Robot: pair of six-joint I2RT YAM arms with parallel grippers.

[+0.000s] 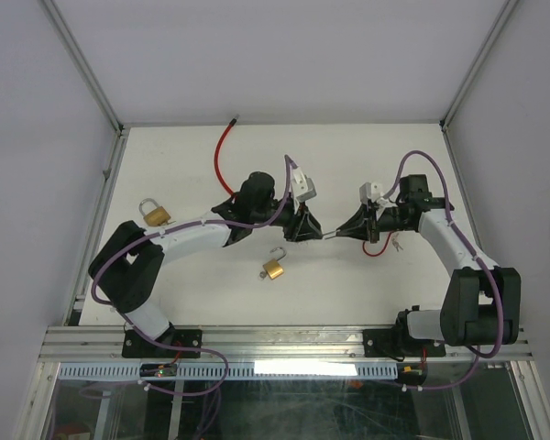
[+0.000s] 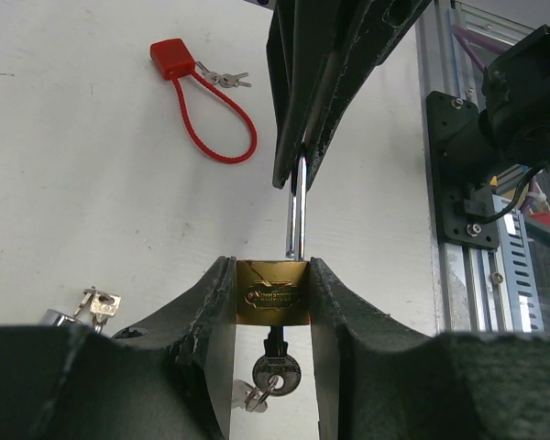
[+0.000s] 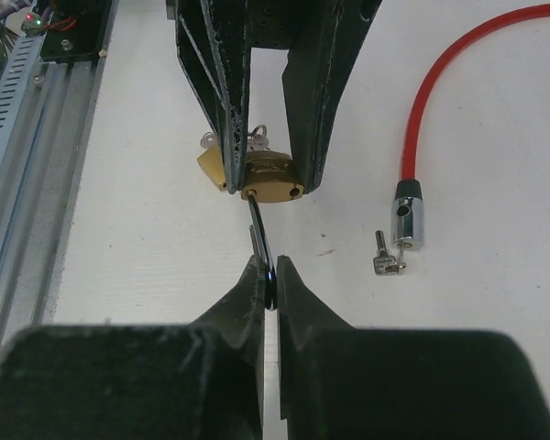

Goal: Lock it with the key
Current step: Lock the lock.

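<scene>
Left gripper [image 2: 270, 275], right gripper [image 3: 269, 275] clamped, shackle not aligned

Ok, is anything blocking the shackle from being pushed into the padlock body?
Nothing visible does. The left hand clamps the brass padlock body by its sides, the right hand pinches the shackle, and the body's top is uncovered. The key hangs underneath, out of the way.

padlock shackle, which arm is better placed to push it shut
Probably right: the right pincer is shut on the shackle, facing the padlock body that the left pincer clamps.
</scene>
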